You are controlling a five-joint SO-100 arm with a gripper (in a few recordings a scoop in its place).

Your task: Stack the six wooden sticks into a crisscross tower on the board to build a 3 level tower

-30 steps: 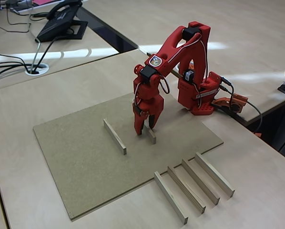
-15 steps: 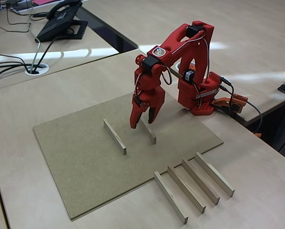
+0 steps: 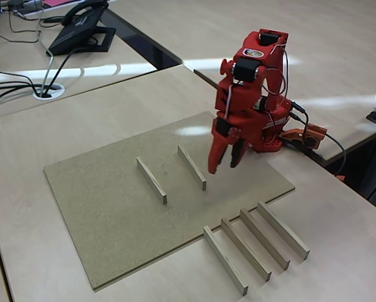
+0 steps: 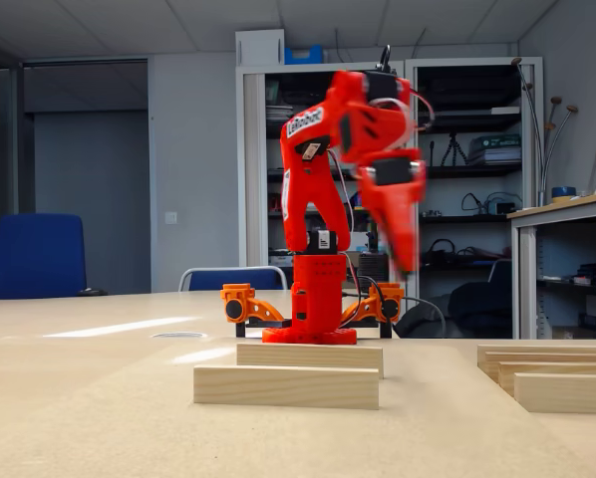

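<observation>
Red claw (image 3: 224, 165) hangs empty, jaws slightly parted, above the board (image 3: 100, 207) near its right edge. I count two sticks (image 3: 151, 180) lying parallel mid-board as the bottom layer, and four more sticks (image 3: 256, 245) in a row on the desk (image 3: 339, 251) off the board's front-right corner. My worry is a low pass back with the next stick clipping the nearer laid stick (image 3: 192, 167) and skewing the base.

the red arm (image 3: 254, 82) is folding high, its gripper (image 3: 224, 165) hanging fingers-down with the jaws parted and holding nothing.
</observation>
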